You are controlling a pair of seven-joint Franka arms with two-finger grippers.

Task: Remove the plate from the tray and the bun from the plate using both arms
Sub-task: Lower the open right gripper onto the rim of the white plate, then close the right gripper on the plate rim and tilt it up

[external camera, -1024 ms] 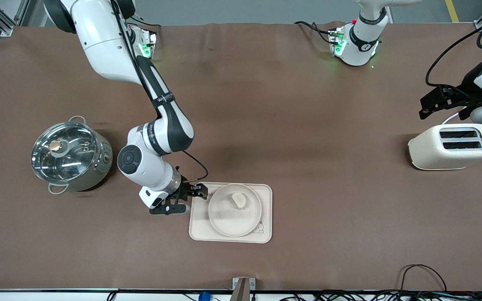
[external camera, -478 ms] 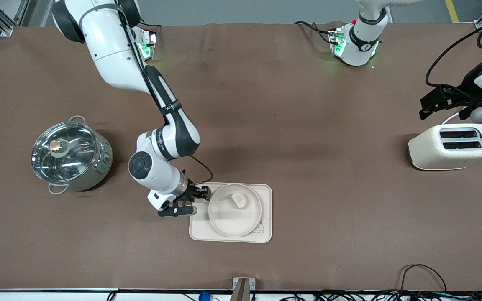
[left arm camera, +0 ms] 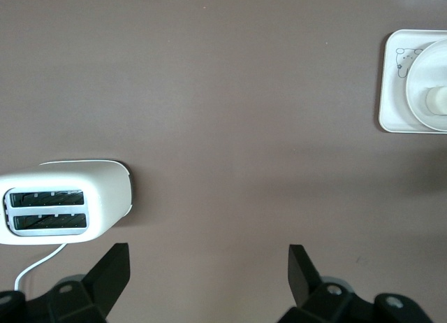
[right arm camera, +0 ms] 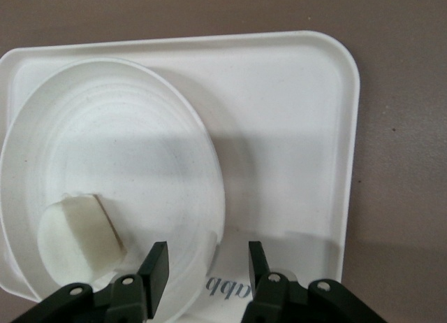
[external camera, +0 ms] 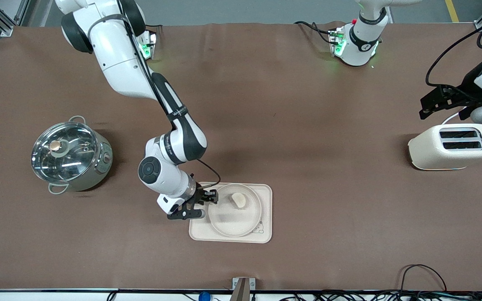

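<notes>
The round cream-white plate [external camera: 234,213] rests on a rectangular cream tray [external camera: 266,235]. The pale half-moon bun [external camera: 238,200] lies in the plate, a little off centre. My right gripper [external camera: 208,204] is open and low at the plate's edge toward the right arm's end. In the right wrist view the gripper [right arm camera: 207,256] straddles the rim of the plate [right arm camera: 126,162], one finger over the plate beside the bun [right arm camera: 77,235], the other over the tray [right arm camera: 293,127]. My left gripper [external camera: 424,109] waits, open and empty, above the table by the toaster; it also shows in its own wrist view [left arm camera: 208,256].
A cream toaster [external camera: 452,146] stands at the left arm's end of the table and shows in the left wrist view [left arm camera: 63,204]. A steel pot with a glass lid [external camera: 70,154] stands at the right arm's end. Cables run along the table's near edge.
My right arm has moved toward the left arm's end, bringing its open gripper from beside the tray onto the plate's rim. The left arm, plate and bun have not moved.
</notes>
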